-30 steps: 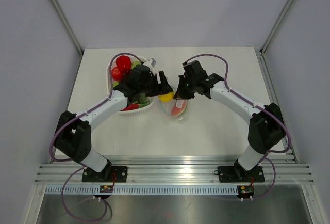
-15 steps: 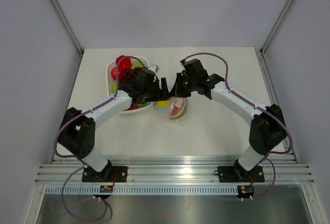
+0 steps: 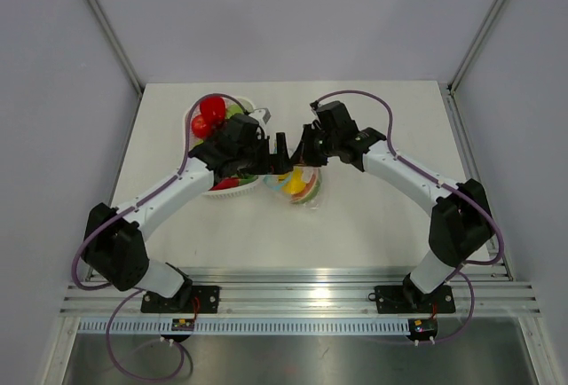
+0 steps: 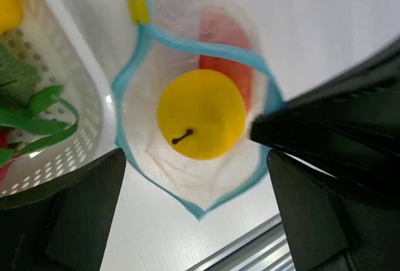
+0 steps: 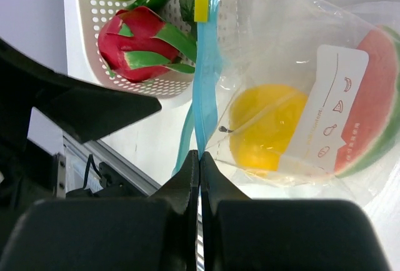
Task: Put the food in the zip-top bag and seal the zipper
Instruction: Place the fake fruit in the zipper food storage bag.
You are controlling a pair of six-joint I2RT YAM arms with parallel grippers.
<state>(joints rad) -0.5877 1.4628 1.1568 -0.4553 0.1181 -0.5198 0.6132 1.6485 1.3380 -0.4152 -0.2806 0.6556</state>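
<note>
Right gripper (image 5: 199, 157) pinches the zipper (image 5: 205, 65); left gripper (image 4: 195, 160) gapes above the zip-top bag (image 4: 181, 27), mid-frame yellow fruit (image 4: 200, 113) half hiding a watermelon slice (image 4: 220, 34).

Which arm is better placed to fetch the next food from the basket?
Left: the left gripper is open and empty beside the basket, while the right gripper is shut on the zipper of the zip-top bag.

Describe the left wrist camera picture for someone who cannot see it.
A yellow toy fruit lies inside an open clear zip-top bag, on a red slice, seen from above. The right gripper pinches the bag's teal zipper rim at right; the left gripper's open fingers frame the bottom corners, and a white slotted basket holding green pieces sits left.
</note>
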